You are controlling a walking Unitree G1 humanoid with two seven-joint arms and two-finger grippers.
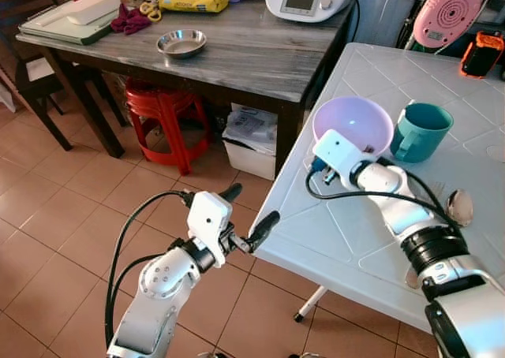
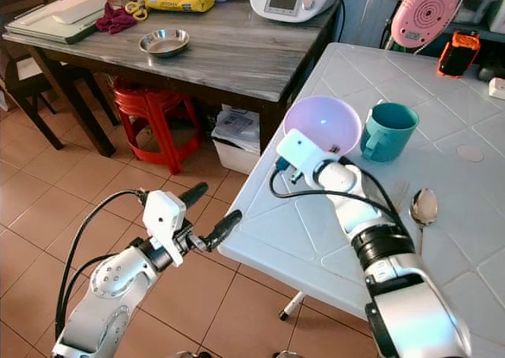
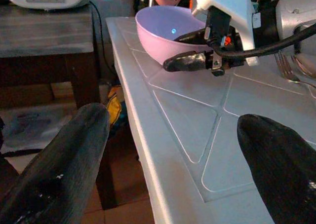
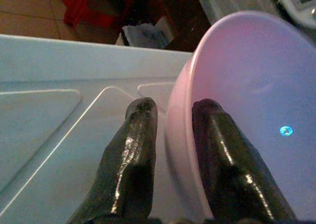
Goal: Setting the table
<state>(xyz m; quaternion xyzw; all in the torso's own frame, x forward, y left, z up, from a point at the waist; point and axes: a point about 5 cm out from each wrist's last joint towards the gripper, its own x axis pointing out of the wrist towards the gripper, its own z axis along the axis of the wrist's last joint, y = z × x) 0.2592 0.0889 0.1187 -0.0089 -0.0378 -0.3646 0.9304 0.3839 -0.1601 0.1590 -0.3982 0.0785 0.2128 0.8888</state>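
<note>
Our right tool [image 4: 170, 150] straddles the pink bowl's [image 2: 319, 124] near rim, one finger inside, on the counter [image 2: 300, 232]; our left tool [image 2: 207, 210] stands open, nearer to us.

Near corner of white table [image 1: 331, 240] is bare panel, open room for a gripper. Further in it's crowded: pink bowl [image 1: 353, 124] w/ right gripper [image 4: 173, 150] open astride its rim, one finger inside, one outside. Teal mug [image 1: 419, 131] just beside bowl on robot's right, narrow gap only. Spoon [image 2: 424, 206] and fork [image 2: 400, 192] lie right of the right forearm. Left gripper [image 1: 245, 214] hangs off the table edge, fingers spread, over open tile floor [image 1: 55, 240]. Wooden table [image 1: 237, 54], red stool [image 1: 162, 110] block the far left.
</note>
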